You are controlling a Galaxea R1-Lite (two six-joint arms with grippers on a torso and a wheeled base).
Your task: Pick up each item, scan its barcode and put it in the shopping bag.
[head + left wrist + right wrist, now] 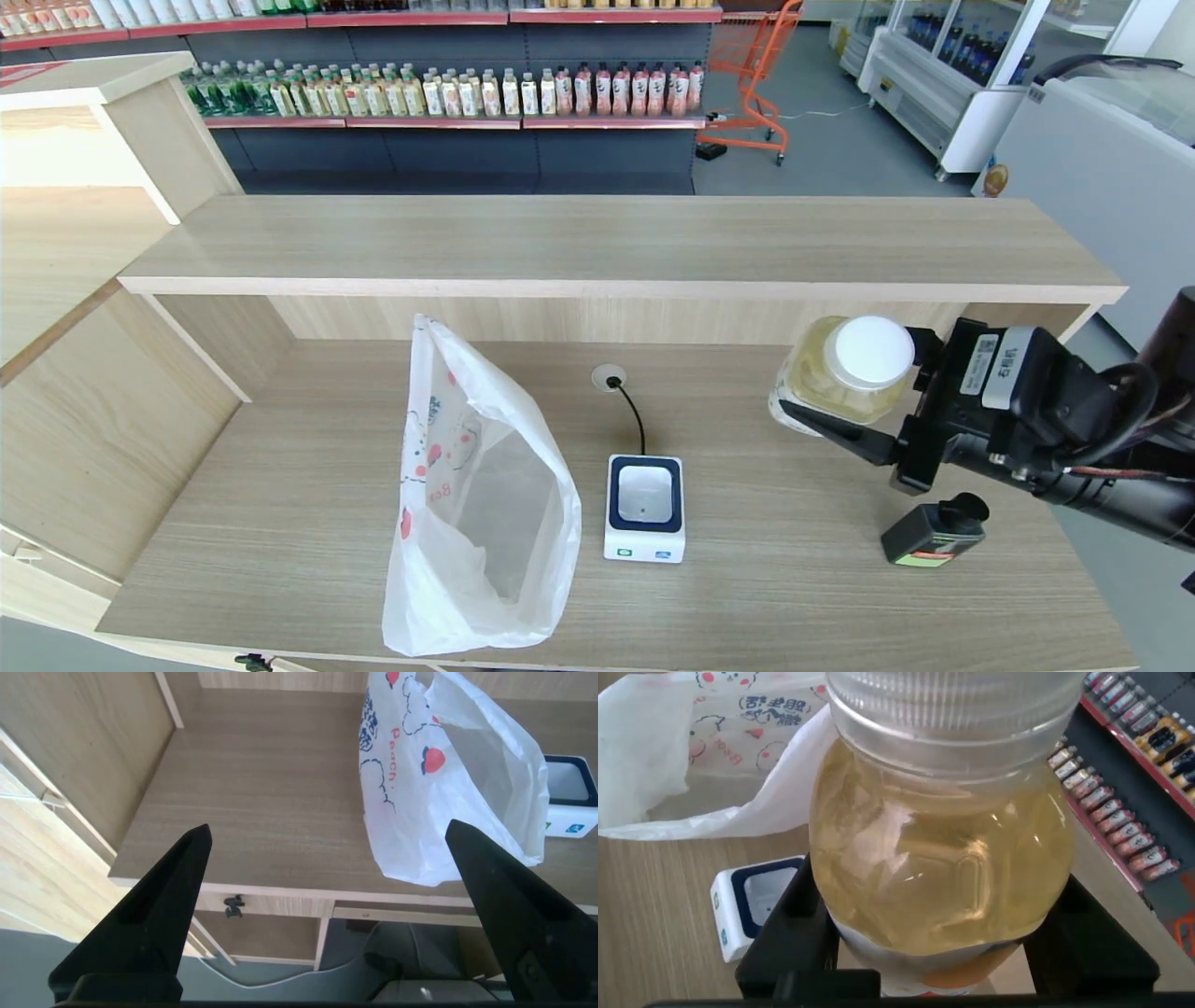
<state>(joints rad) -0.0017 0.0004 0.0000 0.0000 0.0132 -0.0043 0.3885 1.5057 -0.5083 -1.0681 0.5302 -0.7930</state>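
My right gripper (864,397) is shut on a clear jar (840,378) of pale yellow contents with a white lid, held above the right side of the counter. In the right wrist view the jar (938,849) sits between the black fingers. The white barcode scanner (644,507) with a dark-framed window lies mid-counter, left of and below the jar. A white shopping bag (476,504) with red print stands open left of the scanner. A small black bottle (934,534) lies on the counter under my right arm. My left gripper (327,910) hangs open off the counter's front edge, near the bag (448,775).
The wooden counter (747,579) has a raised back ledge (616,243) and a side wall on the left. A cable runs from the scanner to a grommet hole (609,377). Store shelves with bottles stand beyond.
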